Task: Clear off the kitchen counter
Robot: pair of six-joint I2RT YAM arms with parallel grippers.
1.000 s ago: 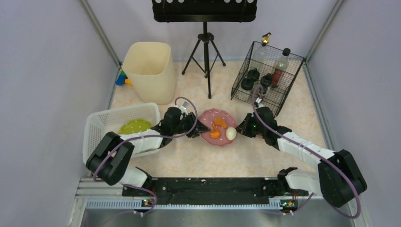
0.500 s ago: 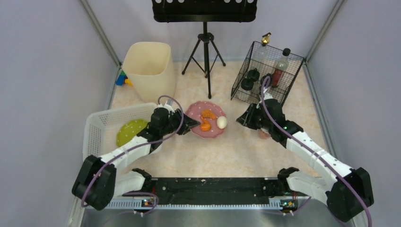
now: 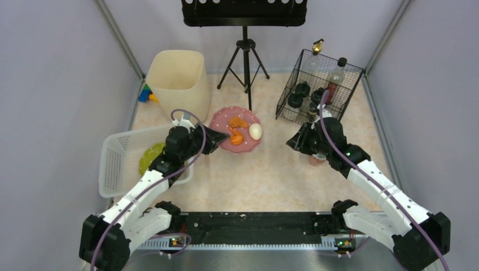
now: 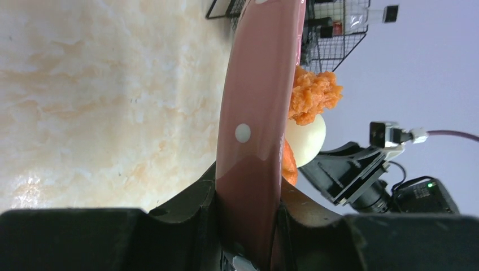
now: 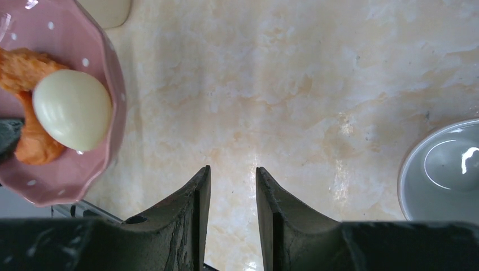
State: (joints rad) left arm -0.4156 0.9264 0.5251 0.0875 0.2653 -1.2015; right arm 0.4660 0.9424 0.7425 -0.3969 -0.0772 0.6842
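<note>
Two hazards dominate at this point: spillage and collision.

1. Kitchen counter [image 3: 271, 175]: this surface spans the whole work area in front of both arms. Any food dropped on it adds to what has to be cleared.
2. Cream bin [image 3: 179, 84]: it stands at the far left, just beyond the plate. If the food is meant to be tipped into it, a low approach can strike its wall and push it.
3. White basket [image 3: 113, 164]: it lies beside the left forearm, and a wide swing can snag its rim.
4. Pink plate [image 3: 248, 148]: the left gripper [image 4: 248, 197] is clamped on its rim at one edge only. The far side is unsupported, so a fast move or a turn of the wrist can lever the plate out of the grip.
5. Grey bowl [image 5: 446, 169]: it sits just beside the right gripper [image 5: 231, 186], whose jaws stand slightly apart and hold nothing. A careless drop of that arm can knock the bowl.
6. Orange food [image 3: 237, 121]: the pieces lie loose on the plate.
7. Egg [image 3: 255, 131]: it is round and rests near the free rim, so it is judged likeliest to roll off under any tilt.
</note>
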